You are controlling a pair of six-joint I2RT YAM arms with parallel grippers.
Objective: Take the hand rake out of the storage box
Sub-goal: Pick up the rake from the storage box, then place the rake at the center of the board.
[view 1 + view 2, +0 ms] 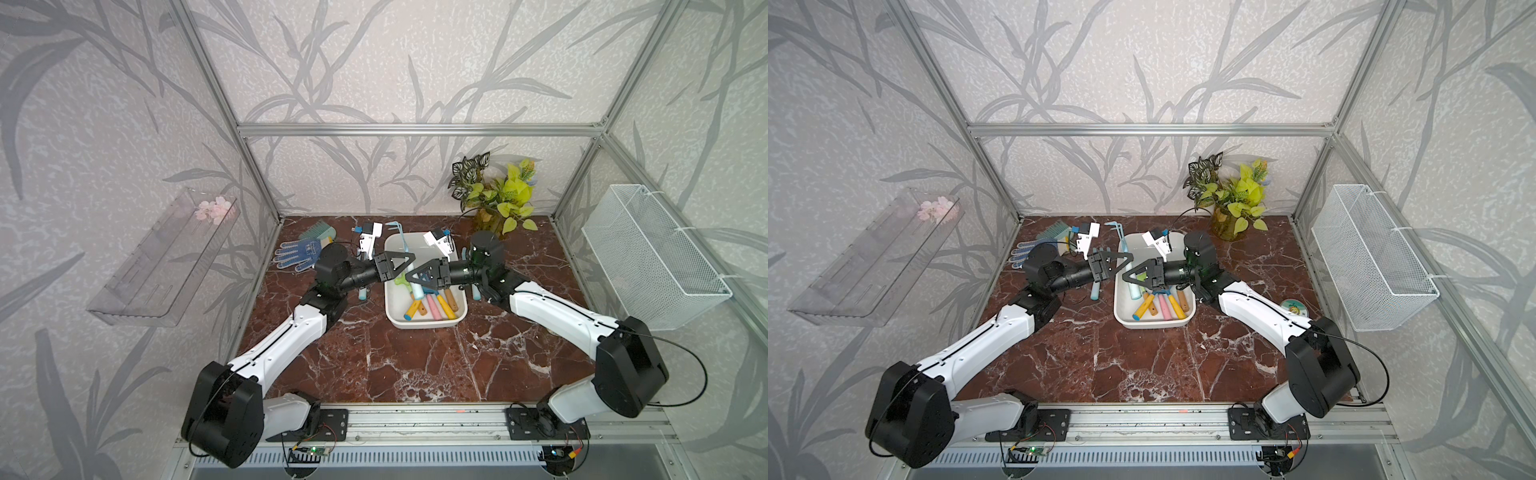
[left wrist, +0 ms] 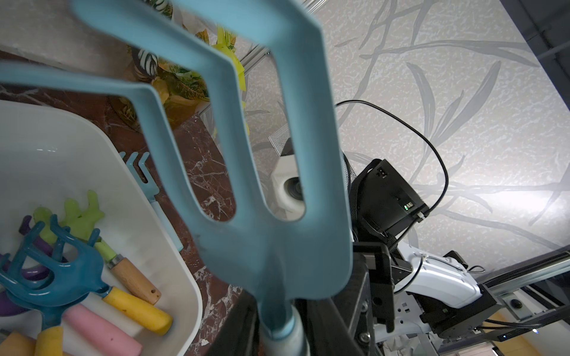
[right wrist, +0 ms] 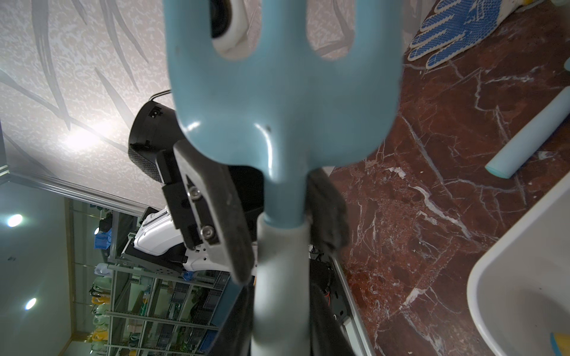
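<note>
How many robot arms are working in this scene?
2. The left arm reaches in from the left side, the right arm from the right; left gripper and right gripper meet above the storage box, both closed on the hand rake. None appears hidden.

Your top views are bright and evenly lit, with soft shadows on the table [image 1: 415, 365], and the frame rails [image 1: 415, 129] bow toward the edges. In both wrist views the hand rake [image 2: 271, 246] sits too close and blurs. In the right wrist view, lamps [image 3: 14, 220] flare and a hot spot whitens the wallpaper [image 3: 80, 138].
</note>
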